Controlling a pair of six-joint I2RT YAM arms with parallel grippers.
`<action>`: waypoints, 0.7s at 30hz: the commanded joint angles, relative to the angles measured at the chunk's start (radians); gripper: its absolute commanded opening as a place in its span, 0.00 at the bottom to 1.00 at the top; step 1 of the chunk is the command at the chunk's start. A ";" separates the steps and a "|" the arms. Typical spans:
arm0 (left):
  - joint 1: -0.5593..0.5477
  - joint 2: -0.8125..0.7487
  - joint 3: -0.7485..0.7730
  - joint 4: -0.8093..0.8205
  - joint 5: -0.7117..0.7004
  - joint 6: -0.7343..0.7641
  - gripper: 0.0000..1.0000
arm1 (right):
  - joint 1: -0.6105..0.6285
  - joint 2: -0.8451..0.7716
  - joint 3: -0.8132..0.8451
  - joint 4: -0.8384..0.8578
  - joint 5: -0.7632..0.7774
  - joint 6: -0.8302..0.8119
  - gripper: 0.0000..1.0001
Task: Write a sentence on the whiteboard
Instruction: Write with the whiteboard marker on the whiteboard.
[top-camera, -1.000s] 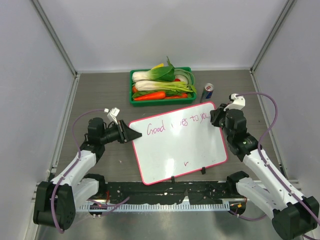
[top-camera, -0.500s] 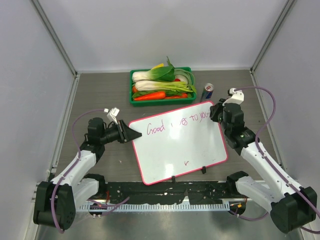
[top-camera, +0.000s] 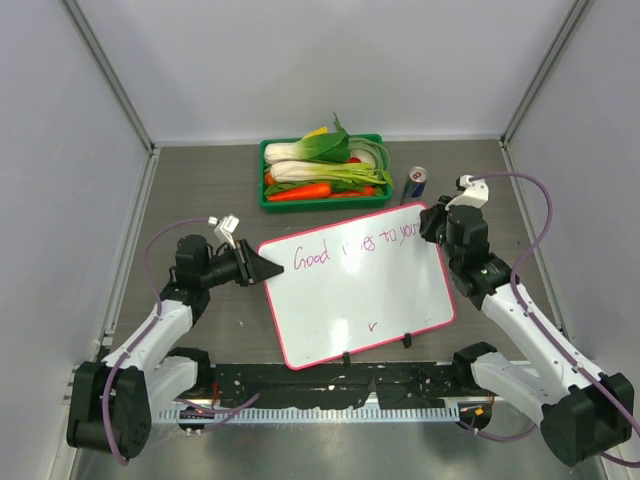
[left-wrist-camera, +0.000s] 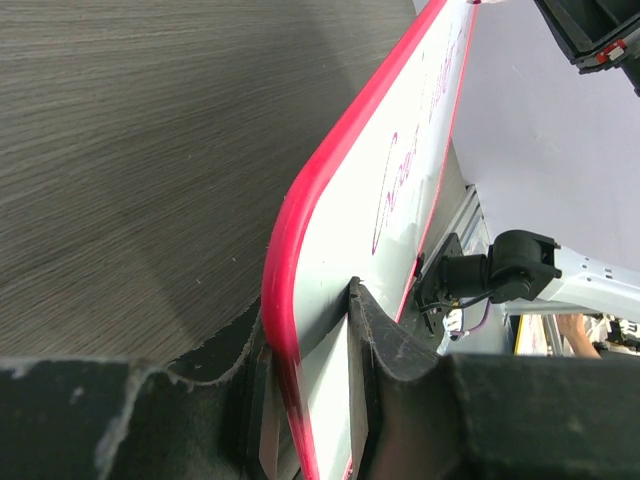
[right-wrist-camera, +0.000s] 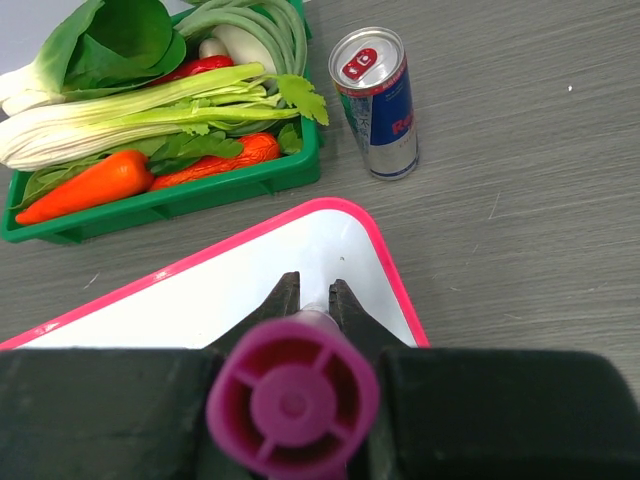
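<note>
the whiteboard is held up at a slant over the table between the two arms, with the sentence along its far edge, middle word lost in glare. the left gripper is clamped on the board's left edge, a finger on each side of the pink frame. the right gripper is closed around a purple marker at the board's far right corner, near the veggie tray and a can.
</note>
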 joint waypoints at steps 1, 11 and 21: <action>0.017 0.020 -0.019 -0.012 -0.171 0.150 0.00 | -0.002 -0.037 -0.027 -0.009 -0.003 -0.011 0.01; 0.017 0.013 -0.022 -0.013 -0.174 0.148 0.00 | -0.002 -0.085 -0.069 -0.049 -0.021 -0.011 0.01; 0.015 0.007 -0.023 -0.016 -0.174 0.145 0.00 | -0.004 -0.117 -0.061 -0.066 -0.009 -0.005 0.02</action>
